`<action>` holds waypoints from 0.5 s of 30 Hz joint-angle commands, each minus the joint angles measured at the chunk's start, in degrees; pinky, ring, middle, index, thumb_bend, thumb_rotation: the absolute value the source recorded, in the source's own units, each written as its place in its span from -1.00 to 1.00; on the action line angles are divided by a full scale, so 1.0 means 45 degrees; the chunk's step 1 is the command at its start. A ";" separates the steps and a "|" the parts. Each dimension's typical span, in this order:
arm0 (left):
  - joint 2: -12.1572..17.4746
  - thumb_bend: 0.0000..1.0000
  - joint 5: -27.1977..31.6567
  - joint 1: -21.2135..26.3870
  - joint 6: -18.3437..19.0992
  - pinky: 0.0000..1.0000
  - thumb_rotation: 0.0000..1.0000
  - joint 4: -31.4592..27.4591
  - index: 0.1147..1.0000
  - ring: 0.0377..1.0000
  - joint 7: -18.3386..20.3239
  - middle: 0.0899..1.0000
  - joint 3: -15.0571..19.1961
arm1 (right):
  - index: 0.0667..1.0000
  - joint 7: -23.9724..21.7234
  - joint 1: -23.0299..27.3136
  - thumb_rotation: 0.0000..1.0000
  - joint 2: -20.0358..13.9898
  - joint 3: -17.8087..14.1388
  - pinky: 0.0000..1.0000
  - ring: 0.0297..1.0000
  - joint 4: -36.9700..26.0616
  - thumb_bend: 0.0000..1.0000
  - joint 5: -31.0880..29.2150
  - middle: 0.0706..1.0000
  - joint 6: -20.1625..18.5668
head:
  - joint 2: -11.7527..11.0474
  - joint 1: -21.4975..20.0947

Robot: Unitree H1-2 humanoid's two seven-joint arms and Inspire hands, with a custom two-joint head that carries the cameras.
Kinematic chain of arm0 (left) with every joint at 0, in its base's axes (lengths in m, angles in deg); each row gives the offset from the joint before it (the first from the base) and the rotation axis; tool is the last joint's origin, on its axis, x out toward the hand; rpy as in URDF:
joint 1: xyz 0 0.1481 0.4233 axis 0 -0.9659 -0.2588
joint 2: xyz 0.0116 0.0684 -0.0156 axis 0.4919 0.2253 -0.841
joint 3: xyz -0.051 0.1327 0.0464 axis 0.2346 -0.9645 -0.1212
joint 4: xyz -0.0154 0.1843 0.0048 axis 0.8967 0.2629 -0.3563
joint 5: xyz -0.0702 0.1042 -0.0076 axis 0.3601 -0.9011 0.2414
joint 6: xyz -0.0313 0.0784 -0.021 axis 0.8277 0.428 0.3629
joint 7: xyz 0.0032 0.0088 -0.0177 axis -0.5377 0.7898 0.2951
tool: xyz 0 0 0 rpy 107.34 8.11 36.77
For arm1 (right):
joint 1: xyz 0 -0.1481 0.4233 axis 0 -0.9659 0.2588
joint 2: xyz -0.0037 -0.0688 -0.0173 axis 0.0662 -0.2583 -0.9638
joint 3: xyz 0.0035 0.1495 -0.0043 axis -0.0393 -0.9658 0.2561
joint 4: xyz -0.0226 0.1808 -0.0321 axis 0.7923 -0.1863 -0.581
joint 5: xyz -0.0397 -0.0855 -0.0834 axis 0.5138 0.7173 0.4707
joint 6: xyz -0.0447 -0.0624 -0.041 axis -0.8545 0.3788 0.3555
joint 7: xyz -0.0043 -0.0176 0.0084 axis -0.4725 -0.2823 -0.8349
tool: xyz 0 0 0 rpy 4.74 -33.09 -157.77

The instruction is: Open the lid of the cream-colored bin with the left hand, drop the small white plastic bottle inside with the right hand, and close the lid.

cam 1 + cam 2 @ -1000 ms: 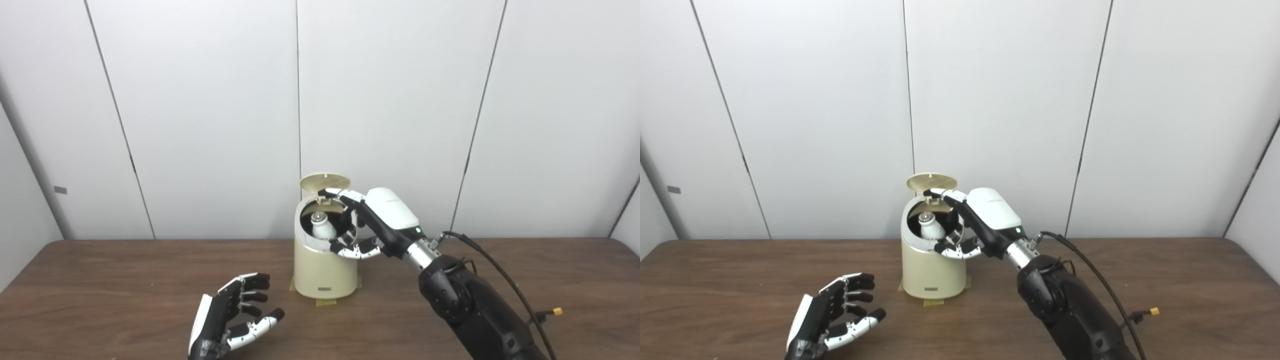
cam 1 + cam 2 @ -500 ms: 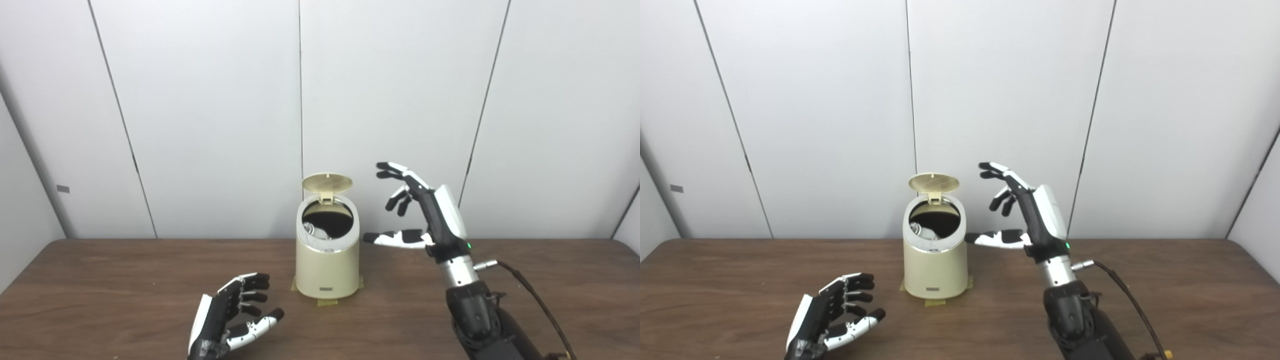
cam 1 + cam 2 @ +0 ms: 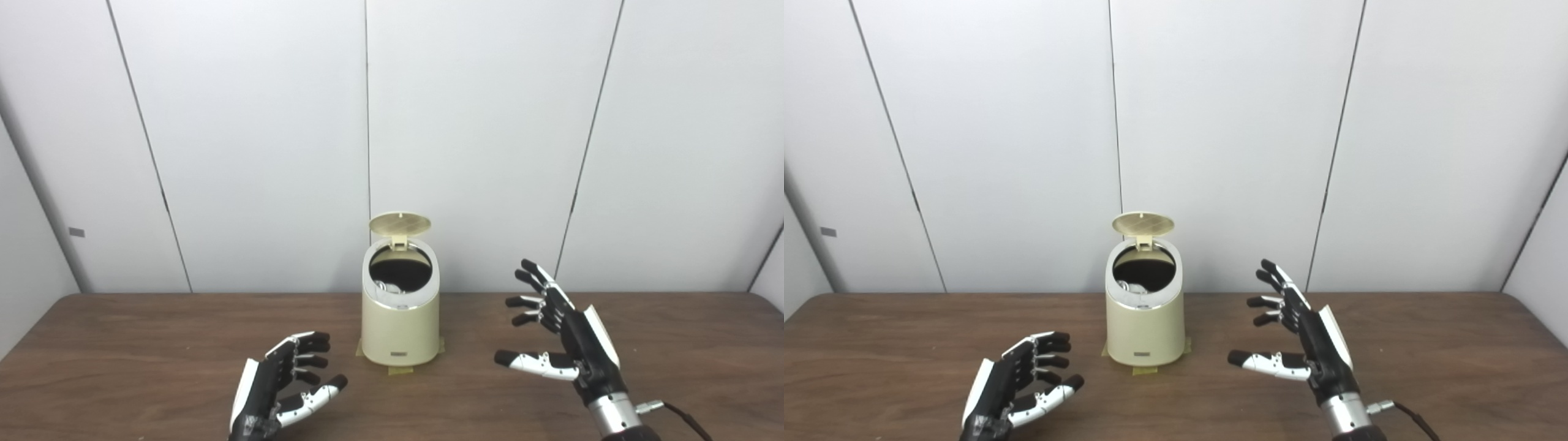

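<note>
The cream-colored bin (image 3: 400, 327) stands mid-table with its round lid (image 3: 399, 223) tipped up and open at the back. A bit of the small white plastic bottle (image 3: 387, 286) shows low inside the dark opening. My right hand (image 3: 566, 340) is open and empty, fingers spread, well above the table to the right of the bin and apart from it. My left hand (image 3: 283, 387) is open with fingers loosely curled, holding nothing, near the front edge left of the bin.
The brown wooden table (image 3: 122, 355) runs the full width. Yellow tape (image 3: 398, 369) marks the bin's spot. White wall panels (image 3: 257, 135) stand close behind the bin. A black cable (image 3: 686, 419) trails from my right wrist.
The right hand let go of the bottle, which dropped into the bin; the hand then drew back to the right. The left hand and lid stayed still.
</note>
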 commanded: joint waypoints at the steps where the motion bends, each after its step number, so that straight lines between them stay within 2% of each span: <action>1: 0.0078 0.34 0.0107 0.0520 -0.0567 0.08 -0.86 -0.0154 0.38 0.27 0.0012 0.36 0.0040 | 0.84 -0.0106 0.0319 -0.40 0.0050 -0.0336 0.18 0.46 -0.0144 0.78 -0.0440 0.76 0.0320 | -0.0025 0.0016; 6: 0.0083 0.34 0.0195 0.0518 -0.0716 0.07 -0.89 -0.0088 0.38 0.26 0.0068 0.36 0.0047 | 0.82 -0.0199 0.0252 -0.41 0.0413 -0.0740 0.19 0.49 0.0412 0.77 -0.0825 0.77 0.0717 | -0.0029 0.0007; 12: 0.0133 0.35 0.0156 0.0552 -0.0921 0.12 -0.78 -0.0076 0.41 0.28 0.0057 0.37 0.0048 | 0.78 -0.0272 0.0347 -0.44 0.0589 -0.0992 0.14 0.50 0.0986 0.73 -0.0861 0.77 0.1207 | -0.0039 0.0013; 15: 0.0276 0.35 0.0247 0.0666 -0.0905 0.22 -0.67 -0.0289 0.50 0.38 0.0216 0.47 0.0058 | 0.76 -0.0437 0.0344 -0.49 0.0653 -0.1113 0.14 0.49 0.1132 0.72 -0.1167 0.76 0.1246 | -0.0119 0.0238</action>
